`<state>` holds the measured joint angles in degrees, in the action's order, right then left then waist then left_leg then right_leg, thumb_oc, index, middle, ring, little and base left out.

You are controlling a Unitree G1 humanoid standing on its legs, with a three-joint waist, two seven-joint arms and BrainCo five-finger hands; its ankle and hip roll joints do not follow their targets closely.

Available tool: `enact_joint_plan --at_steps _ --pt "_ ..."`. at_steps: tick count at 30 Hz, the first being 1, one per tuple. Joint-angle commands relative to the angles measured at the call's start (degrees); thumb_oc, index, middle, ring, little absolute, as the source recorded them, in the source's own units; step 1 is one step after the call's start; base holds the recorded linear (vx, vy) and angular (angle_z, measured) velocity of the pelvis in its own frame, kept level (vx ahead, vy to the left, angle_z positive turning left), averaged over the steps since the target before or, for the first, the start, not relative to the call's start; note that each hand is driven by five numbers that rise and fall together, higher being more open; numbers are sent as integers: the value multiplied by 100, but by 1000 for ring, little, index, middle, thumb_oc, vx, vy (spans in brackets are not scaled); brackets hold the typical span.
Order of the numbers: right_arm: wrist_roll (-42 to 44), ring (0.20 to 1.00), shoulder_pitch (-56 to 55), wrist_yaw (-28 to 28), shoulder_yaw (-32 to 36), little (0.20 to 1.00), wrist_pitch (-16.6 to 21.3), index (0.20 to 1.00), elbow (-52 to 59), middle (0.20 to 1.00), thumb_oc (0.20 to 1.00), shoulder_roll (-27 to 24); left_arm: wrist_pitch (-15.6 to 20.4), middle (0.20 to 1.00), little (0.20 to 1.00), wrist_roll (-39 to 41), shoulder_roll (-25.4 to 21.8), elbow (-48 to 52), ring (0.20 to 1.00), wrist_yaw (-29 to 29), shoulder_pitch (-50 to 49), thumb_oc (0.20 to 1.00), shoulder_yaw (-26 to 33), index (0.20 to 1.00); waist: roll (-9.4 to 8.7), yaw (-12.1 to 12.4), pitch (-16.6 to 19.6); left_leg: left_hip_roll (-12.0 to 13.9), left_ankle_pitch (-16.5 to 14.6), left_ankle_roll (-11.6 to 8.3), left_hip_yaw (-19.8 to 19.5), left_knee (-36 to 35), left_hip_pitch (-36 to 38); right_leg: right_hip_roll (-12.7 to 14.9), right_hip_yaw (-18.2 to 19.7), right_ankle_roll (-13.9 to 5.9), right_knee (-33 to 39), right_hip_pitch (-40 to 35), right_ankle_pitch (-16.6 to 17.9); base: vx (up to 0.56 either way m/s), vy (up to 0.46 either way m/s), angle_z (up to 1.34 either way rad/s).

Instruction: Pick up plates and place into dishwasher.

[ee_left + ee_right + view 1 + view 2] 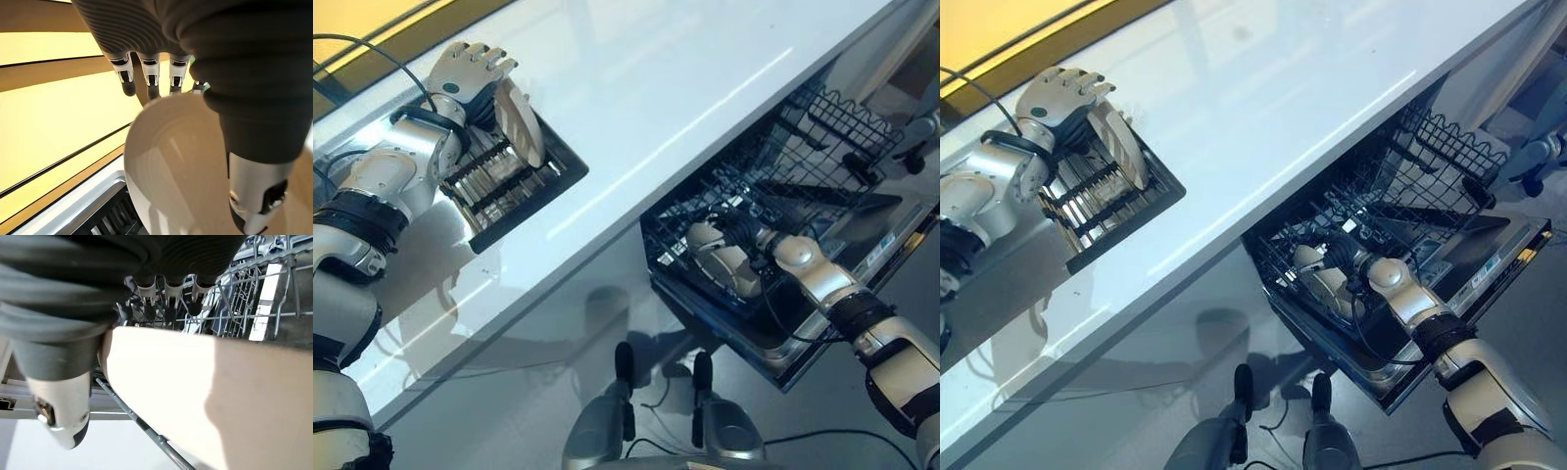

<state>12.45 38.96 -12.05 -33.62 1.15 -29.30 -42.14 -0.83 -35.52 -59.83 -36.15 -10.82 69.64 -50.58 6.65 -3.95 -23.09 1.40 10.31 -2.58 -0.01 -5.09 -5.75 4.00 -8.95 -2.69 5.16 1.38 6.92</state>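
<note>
Plates: I see two round, glossy white ceramic plates. One plate [520,121] stands on edge in the black slotted drying rack [509,181] at about 10 o'clock of my head view; the other plate [729,266] sits low in the dark wire dishwasher basket [803,147] at about 4 o'clock.
Left hand: my left hand [470,70] reaches over the top rim of the rack plate, silver fingers [149,73] spread over its far edge and the thumb on the near face, but the hand is open, not clamped on that plate.
Right hand: my right hand [1347,253] is down inside the basket, fingers [166,301] over the far rim of the second plate and thumb against its near side, opening to release it among the wires.
Rack: ribbed, rectangular, lying on the counter, touching the plate's lower edge.
Dishwasher: the open door [1489,257] is grey metal, the basket pulled out over it below the counter edge.
Surface: a smooth, shiny white countertop [685,69] runs diagonally across; a yellow wall with dark stripes [54,112] lies behind it.
Floor: grey and reflective.
</note>
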Motion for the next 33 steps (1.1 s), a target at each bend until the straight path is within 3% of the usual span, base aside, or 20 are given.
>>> enact_joint_plan --at_steps 1,12,13,14,24,33 --pt "170 1000 -200 175 534 1000 483 1000 674 1000 1000 -323 -253 1000 1000 -339 -402 66 1000 22 656 1000 -50 1000 -252 -93 27 -421 -778 29 205 9 218 370 248 -379 -468 518 -292 0 0 0" --pt "3 1000 -1235 169 1737 1000 886 1000 1961 1000 1000 -940 -192 1000 1000 -568 -908 155 1000 433 149 1000 303 1000 -321 -370 -28 -379 -817 47 339 9 279 303 381 -407 -526 556 -305 12 15 -6" --pt "-11 1000 -1284 182 1822 1000 926 1000 2022 1000 1000 -1012 -184 674 674 -568 -945 141 674 445 119 674 325 674 -325 -384 -25 -372 -819 44 349 9 284 298 387 -410 -524 556 -303 9 6 -7" --pt "24 1000 -1311 193 1893 1000 946 1000 2090 1000 1000 -1093 -165 200 200 -559 -988 132 200 467 101 200 338 200 -331 -399 -22 -368 -823 44 357 9 288 292 397 -412 -516 551 -301 6 2 -9" --pt "168 1000 -1443 491 2566 1000 1269 1000 2902 1000 1000 -1357 100 200 200 -525 -1159 -147 200 366 -346 200 690 200 -329 -488 103 -349 -893 41 395 9 444 250 428 -419 -463 386 -329 5 -9 -10" --pt "177 1000 -1240 782 2568 1000 1422 1000 3100 1000 1000 -1253 374 200 200 -389 -1009 -312 200 457 -673 200 863 200 -266 -426 444 -345 -973 30 373 9 666 232 349 -398 -350 63 -396 10 -27 0"
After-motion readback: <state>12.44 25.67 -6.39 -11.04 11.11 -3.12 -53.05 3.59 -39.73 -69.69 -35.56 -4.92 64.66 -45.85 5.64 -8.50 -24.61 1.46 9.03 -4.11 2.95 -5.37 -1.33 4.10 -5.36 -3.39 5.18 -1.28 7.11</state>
